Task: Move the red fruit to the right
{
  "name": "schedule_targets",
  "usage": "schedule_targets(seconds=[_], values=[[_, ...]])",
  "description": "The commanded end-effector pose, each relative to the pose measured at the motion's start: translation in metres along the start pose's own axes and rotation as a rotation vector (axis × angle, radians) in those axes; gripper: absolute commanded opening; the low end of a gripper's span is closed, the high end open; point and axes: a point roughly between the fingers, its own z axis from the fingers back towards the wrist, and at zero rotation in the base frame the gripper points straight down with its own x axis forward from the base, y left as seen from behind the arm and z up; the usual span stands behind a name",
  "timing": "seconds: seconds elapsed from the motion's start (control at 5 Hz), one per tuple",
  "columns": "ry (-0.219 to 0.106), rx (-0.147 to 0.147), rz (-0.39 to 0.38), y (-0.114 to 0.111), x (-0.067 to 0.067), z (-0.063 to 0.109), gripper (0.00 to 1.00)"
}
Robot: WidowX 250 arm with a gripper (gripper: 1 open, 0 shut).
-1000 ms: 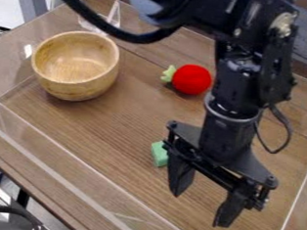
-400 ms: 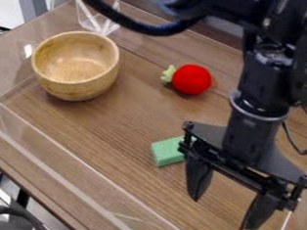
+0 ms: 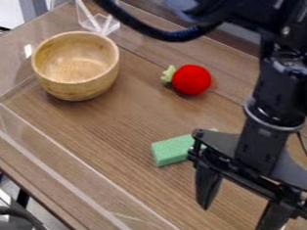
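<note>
My claw hangs with its fingers spread and empty at the table's near right corner — the red fruit sits well apart, up and left of it, past the green block.

The black arm comes down from the upper right of the frame and ends in the lower right corner. Its gripper points straight down at the tabletop, the two dark fingers spread wide apart with nothing between them, their tips hanging just above the surface.
</note>
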Motion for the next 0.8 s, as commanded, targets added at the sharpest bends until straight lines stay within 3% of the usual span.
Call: schedule_targets(seconds=[0.0,0.2,0.6], values=[[-0.029,-0.027,0.014,-0.0048,0.0111,0.0026,1.0],[-0.032,-0.027,0.033,-0.0028,0.0176,0.001,1.0],[-0.026,-0.032,-0.024,0.0029,0.0149,-0.0067,1.0]])
